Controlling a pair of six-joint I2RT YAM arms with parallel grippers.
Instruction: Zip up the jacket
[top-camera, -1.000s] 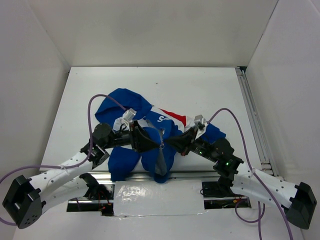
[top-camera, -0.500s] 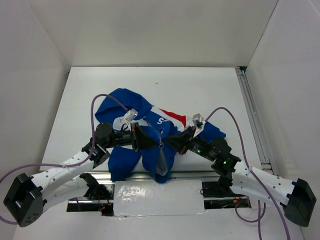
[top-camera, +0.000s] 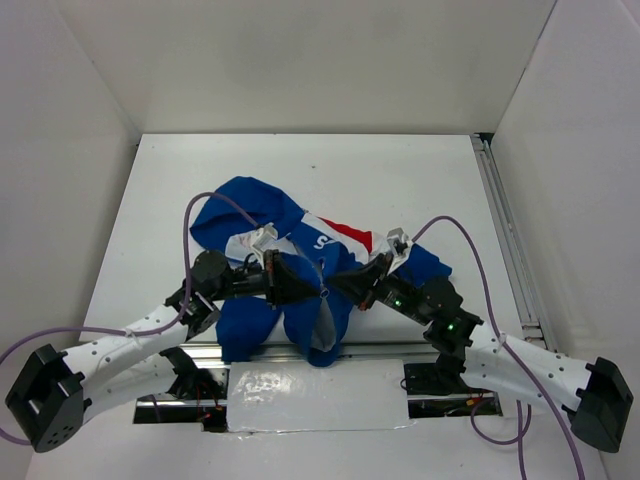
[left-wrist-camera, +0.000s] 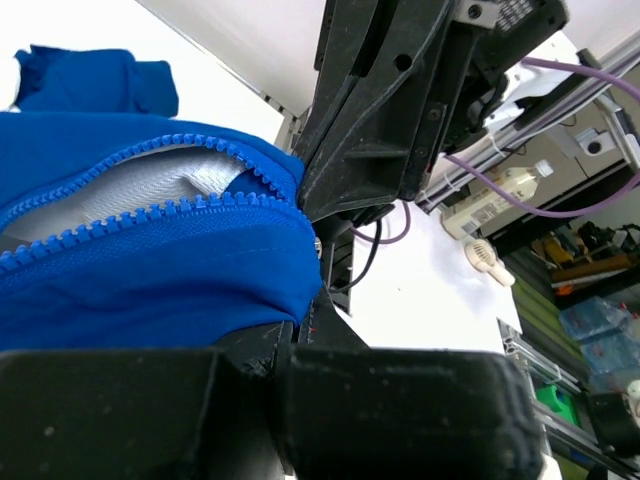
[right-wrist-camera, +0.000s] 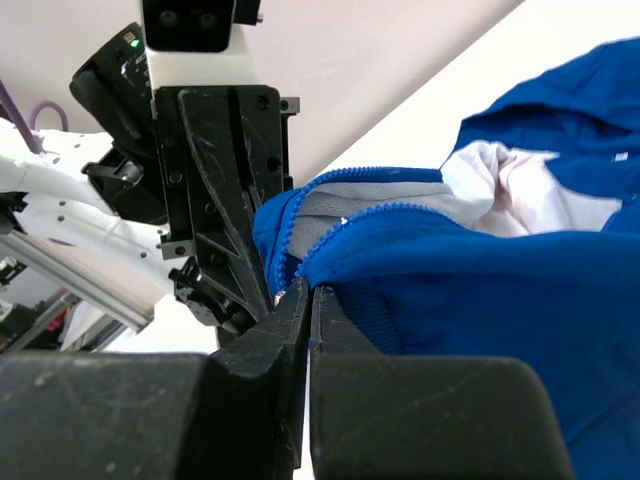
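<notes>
Jacket (top-camera: 250, 200) bunched at near edge of table (top-camera: 400, 170), hem hanging over. Left gripper (top-camera: 314, 289) pinched shut on one zip edge, right gripper (top-camera: 338, 286) clamped on the other (zipper teeth (left-wrist-camera: 150, 215) unjoined). Risk: thin fabric cd slip from either pinch, halves misalign, zip jams.

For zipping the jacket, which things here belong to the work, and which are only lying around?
Belongs to the job: jacket, its zipper teeth, left gripper and right gripper, both shut on its front edges.
Only around: purple cables, table, metal rail at the right.
</notes>
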